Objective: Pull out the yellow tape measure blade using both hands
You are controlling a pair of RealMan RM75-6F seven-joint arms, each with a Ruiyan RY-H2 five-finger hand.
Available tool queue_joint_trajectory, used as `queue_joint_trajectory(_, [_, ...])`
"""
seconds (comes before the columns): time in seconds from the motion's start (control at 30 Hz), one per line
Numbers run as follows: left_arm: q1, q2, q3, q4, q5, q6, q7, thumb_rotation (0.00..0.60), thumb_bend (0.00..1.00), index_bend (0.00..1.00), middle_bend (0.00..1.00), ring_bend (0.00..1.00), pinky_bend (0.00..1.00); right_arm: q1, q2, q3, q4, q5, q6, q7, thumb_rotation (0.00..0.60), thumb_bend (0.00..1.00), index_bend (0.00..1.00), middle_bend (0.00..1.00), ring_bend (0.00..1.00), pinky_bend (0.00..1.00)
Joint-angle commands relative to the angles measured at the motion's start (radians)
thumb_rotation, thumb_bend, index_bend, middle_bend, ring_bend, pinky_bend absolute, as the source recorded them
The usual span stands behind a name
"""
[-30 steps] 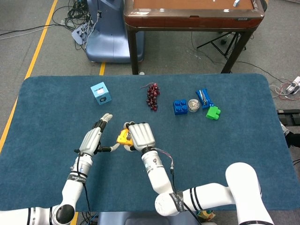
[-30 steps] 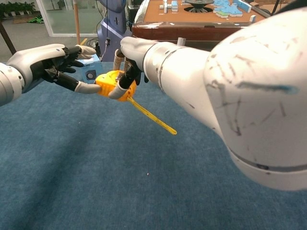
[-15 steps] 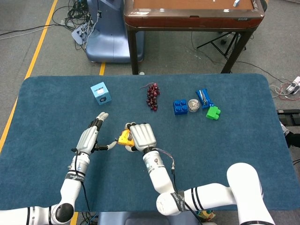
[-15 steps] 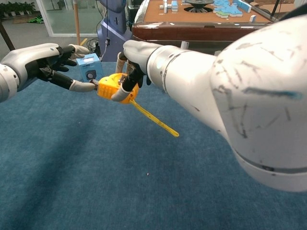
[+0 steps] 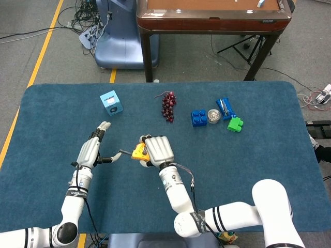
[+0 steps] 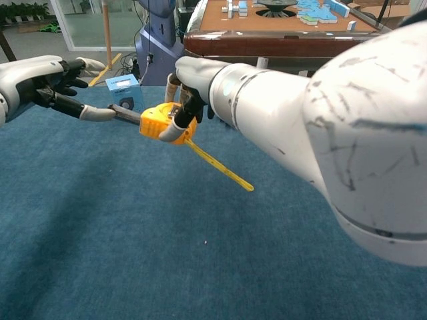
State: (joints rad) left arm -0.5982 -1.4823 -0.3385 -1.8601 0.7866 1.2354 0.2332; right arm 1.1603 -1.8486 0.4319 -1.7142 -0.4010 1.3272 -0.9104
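The yellow plastic tape measure case (image 6: 163, 121) is held above the blue carpeted table (image 5: 248, 155), grasped in the right hand (image 5: 156, 150). A dark strip leaves it toward the left hand (image 5: 89, 153), whose thumb tip seems to touch its end. A yellow strap (image 6: 220, 168) hangs below.

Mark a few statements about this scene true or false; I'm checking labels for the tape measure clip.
1. The right robot hand holds the yellow tape measure above the table. True.
2. The left robot hand grips the blue cube. False: the cube sits on the table, apart from that hand, whose thumb tip touches the end of the dark blade coming out of the case.
3. A yellow strap hangs from the tape measure case. True.
4. The grapes lie to the right of the green brick. False: they lie to its left, past the blue brick.
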Motion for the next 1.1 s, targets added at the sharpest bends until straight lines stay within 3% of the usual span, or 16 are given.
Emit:
queue_joint_trajectory(0.03, [0.001, 0.005, 0.002, 0.0, -0.004, -0.003, 0.0, 0.6, 0.19, 0.0, 0.0, 0.0, 0.0, 0.0, 0.0, 0.0, 0.0, 0.0, -0.001, 0.0, 0.6, 0.58, 0.56, 0.56, 0.45, 0.37])
queue_joint_trajectory(0.3, [0.008, 0.013, 0.0, 0.006, -0.01, -0.006, -0.017, 0.6, 0.2, 0.02, 0.0, 0.0, 0.0, -0.003, 0.0, -0.003, 0.008, 0.007, -0.002, -0.002, 0.6, 0.58, 0.56, 0.56, 0.46, 0.37])
queue_joint_trajectory(0.47, [0.015, 0.005, -0.004, 0.017, 0.009, 0.001, -0.046, 0.6, 0.25, 0.21, 0.0, 0.0, 0.0, -0.005, -0.001, -0.006, 0.017, 0.01, -0.006, -0.002, 0.6, 0.58, 0.56, 0.56, 0.46, 0.37])
queue_joint_trajectory(0.83, [0.015, 0.003, -0.008, 0.022, 0.008, -0.006, -0.059, 0.6, 0.35, 0.45, 0.0, 0.0, 0.0, -0.005, 0.0, -0.002, 0.025, 0.019, -0.013, -0.004, 0.6, 0.58, 0.56, 0.56, 0.46, 0.37])
queue_joint_trajectory(1.1, [0.014, 0.009, -0.006, 0.019, -0.003, -0.019, -0.06, 0.6, 0.38, 0.53, 0.0, 0.0, 0.0, -0.008, 0.009, 0.004, 0.023, 0.028, -0.017, -0.003, 0.6, 0.58, 0.56, 0.56, 0.46, 0.37])
